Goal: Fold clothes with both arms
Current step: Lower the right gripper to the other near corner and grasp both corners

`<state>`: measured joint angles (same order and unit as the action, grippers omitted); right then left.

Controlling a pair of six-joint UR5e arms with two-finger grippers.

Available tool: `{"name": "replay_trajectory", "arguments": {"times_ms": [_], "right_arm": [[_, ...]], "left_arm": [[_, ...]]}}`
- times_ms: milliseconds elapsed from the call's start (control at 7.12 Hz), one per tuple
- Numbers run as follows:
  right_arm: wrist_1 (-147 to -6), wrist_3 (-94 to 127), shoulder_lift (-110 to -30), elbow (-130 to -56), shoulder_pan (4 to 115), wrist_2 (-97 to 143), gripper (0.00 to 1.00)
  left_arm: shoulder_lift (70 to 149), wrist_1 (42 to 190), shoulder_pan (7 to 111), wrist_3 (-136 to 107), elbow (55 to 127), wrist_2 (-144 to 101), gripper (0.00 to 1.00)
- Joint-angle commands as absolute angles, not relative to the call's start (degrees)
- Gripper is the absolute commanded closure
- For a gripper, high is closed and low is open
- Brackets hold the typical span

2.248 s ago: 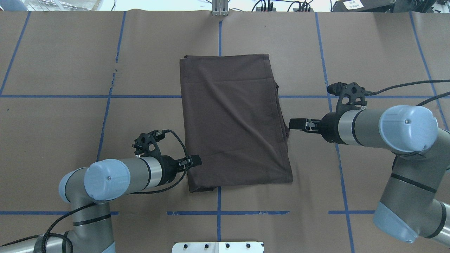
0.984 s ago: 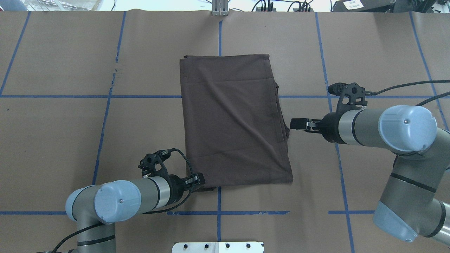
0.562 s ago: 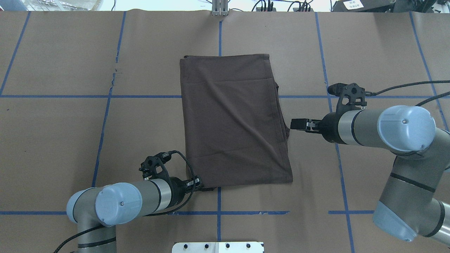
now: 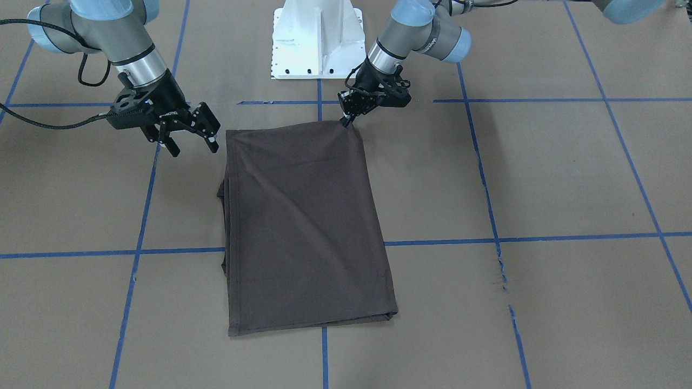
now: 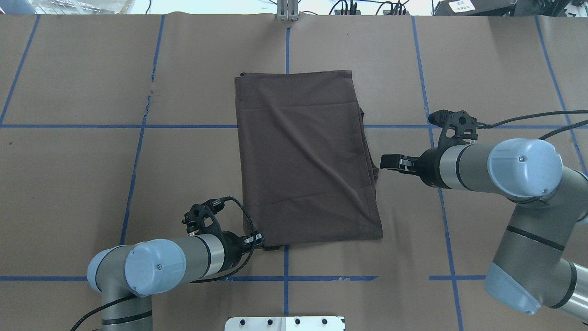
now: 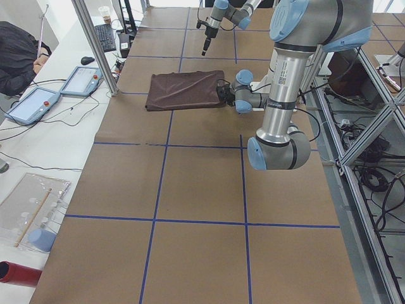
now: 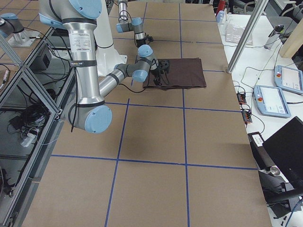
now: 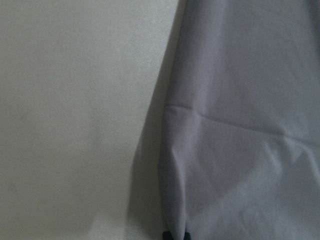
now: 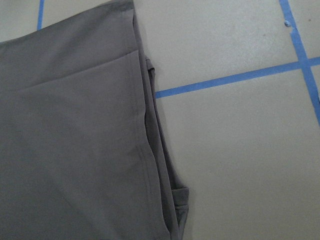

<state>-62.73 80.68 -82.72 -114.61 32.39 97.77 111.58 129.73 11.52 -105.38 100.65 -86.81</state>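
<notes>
I see the shirt (image 5: 305, 156) folded to a rectangle, flat, mid tabletop (image 5: 82, 82). L tool (image 5: 262, 240) is pinched tight on its corner nearest the robot, L side. R tool (image 4: 193, 145) has jaws spread wide, just beside the shirt's R edge, not touching.

Premises: robotics laboratory. Evidence: left arm (image 5: 151, 262) and right arm (image 5: 523, 168) either side of a white pedestal base (image 4: 318, 38); tabletop (image 5: 69, 184) papered brown, gridded with blue tape (image 5: 132, 184); aluminium frame posts (image 6: 96, 47); teach pendants (image 6: 30, 104) and keyboard (image 6: 105, 37) on a side bench (image 6: 63, 136); cable bundles (image 6: 373, 187) below; a person (image 6: 18, 56) seated there
</notes>
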Motion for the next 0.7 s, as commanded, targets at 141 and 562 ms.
{"name": "replay_trajectory", "arguments": {"times_ms": [141, 562], "right_arm": [[-71.3, 86.7, -78.5, -113.9, 32.2, 97.6, 0.15], [-76.9, 91.2, -74.1, -111.5, 28.1, 94.3, 0.26]], "left_arm": [[111.7, 129.8, 11.5, -105.4, 100.6, -85.4, 1.00], [111.5, 130.0, 11.6, -105.2, 101.8, -83.4, 1.00]]}}
